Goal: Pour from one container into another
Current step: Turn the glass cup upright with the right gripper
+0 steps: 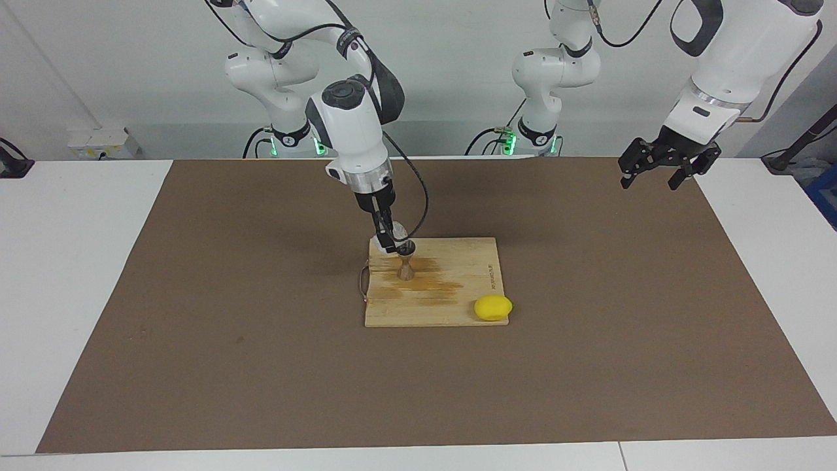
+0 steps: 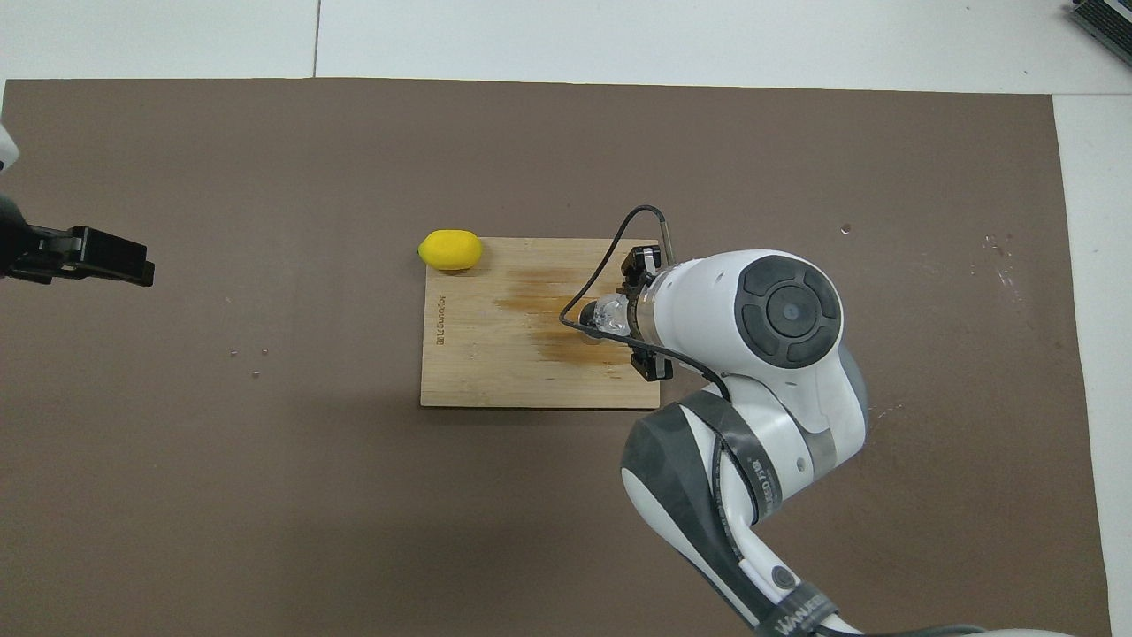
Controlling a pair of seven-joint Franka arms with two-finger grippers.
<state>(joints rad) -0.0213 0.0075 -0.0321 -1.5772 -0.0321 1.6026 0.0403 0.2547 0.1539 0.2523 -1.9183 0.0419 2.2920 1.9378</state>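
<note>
My right gripper (image 1: 390, 241) (image 2: 622, 316) is shut on the small clear glass tumbler (image 1: 395, 231) (image 2: 609, 313). It holds the tumbler tilted right above the mouth of the grey metal jigger (image 1: 406, 263) (image 2: 587, 318). The jigger stands upright on the wooden board (image 1: 451, 297) (image 2: 486, 363), on a wet brown stain. In the overhead view the tumbler and my wrist hide most of the jigger. My left gripper (image 1: 660, 173) (image 2: 140, 264) hangs open and holds nothing, high over the brown mat at the left arm's end of the table, where the arm waits.
A yellow lemon (image 1: 493, 307) (image 2: 450, 249) lies at the board's corner farthest from the robots, toward the left arm's end. The board rests mid-table on a large brown mat (image 1: 196, 314) (image 2: 265, 495). White tabletop borders the mat.
</note>
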